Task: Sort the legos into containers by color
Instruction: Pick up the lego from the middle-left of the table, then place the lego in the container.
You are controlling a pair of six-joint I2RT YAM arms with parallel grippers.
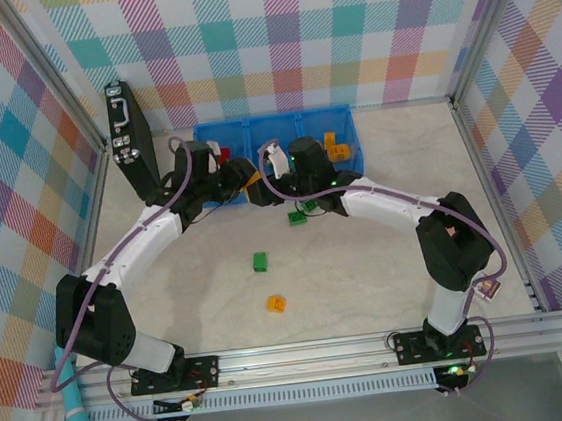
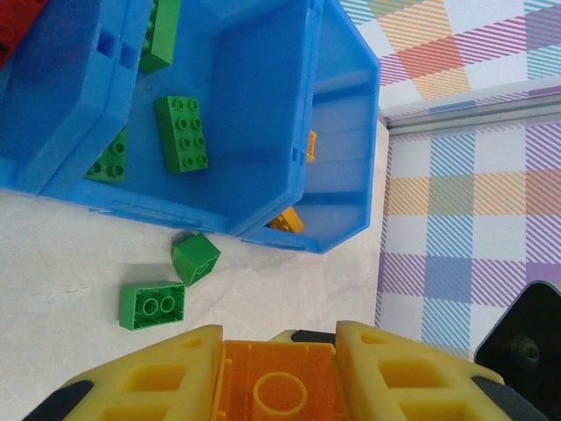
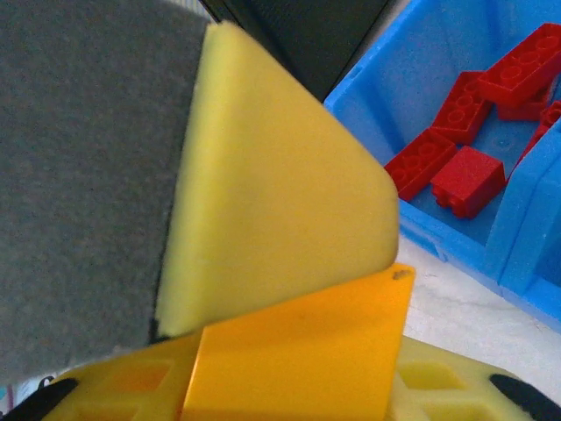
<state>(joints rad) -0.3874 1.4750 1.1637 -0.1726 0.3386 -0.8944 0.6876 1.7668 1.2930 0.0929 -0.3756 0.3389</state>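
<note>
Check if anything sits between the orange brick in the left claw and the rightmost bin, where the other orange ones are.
Yes: the right arm hangs directly between the brick and the rightmost bin.

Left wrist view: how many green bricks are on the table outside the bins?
2. One green brick lies flat on the table; the other sits tilted, nearer the blue bin's front wall. Others may be hidden.
</note>
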